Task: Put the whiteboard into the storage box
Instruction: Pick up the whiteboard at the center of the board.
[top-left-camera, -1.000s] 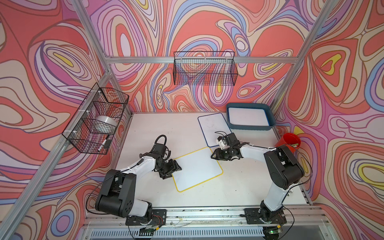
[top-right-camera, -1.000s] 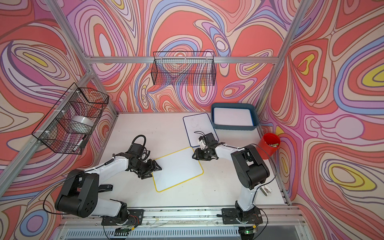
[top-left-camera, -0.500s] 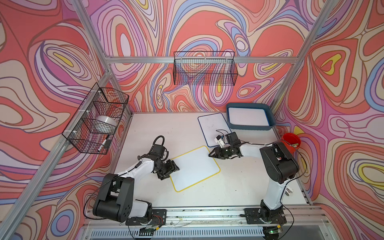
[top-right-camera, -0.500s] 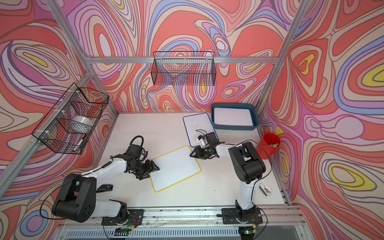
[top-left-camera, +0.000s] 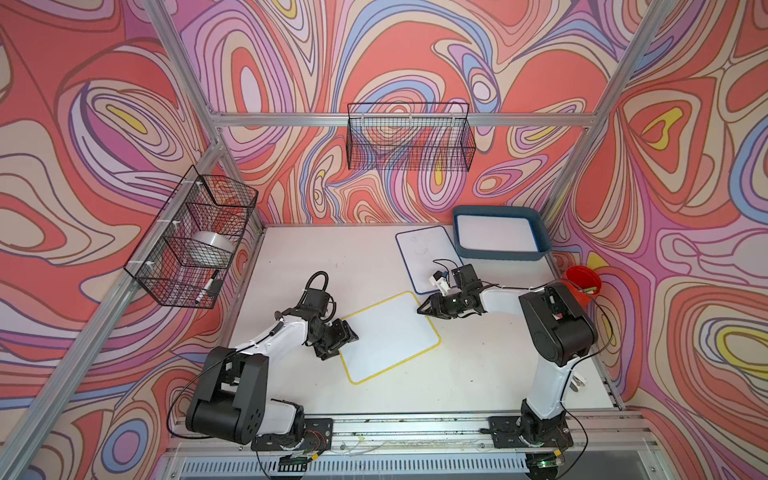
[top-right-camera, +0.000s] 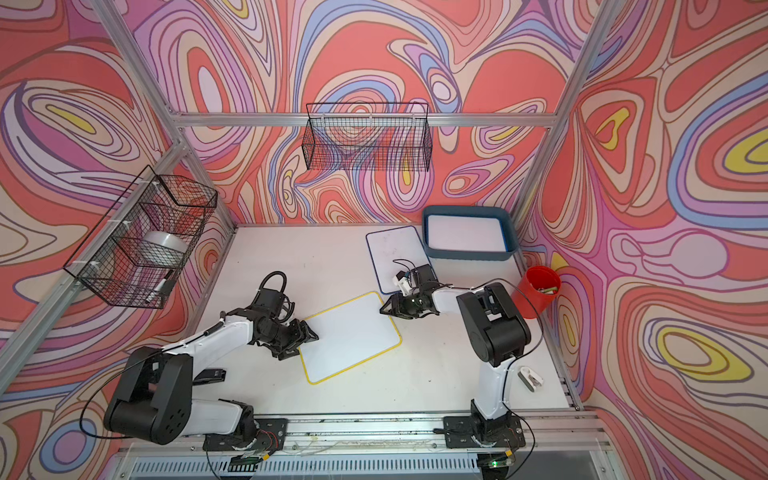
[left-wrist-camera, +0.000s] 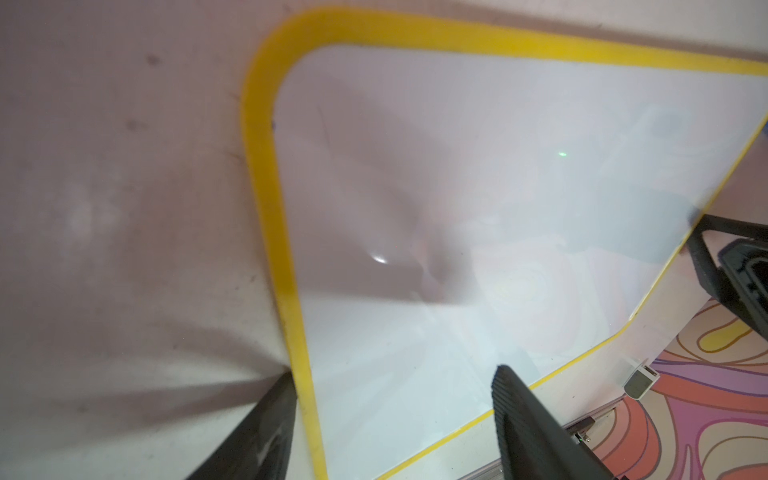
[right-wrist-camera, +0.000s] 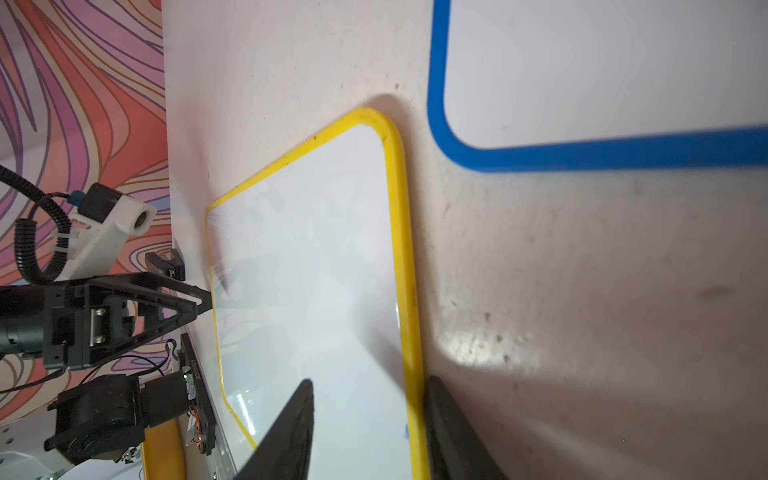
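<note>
Yellow-framed whiteboard (top-left-camera: 390, 336) flat mid-surface (top-left-camera: 332, 257), storage box (top-left-camera: 498, 255) up at 1 o'clock. Left pincer (left-wrist-camera: 392, 374) open, straddling board's 9 o'clock edge. Right pincer (right-wrist-camera: 368, 382) open, straddling 2 o'clock edge. Guessing two-sided setup cos flat board's hard to lift solo.

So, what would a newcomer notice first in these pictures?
The swirling red walls catch the eye first. Then the yellow-framed whiteboard in the middle of the table, with the left gripper and right gripper at its opposite ends. A blue-framed whiteboard lies beside the storage box at the back.
</note>
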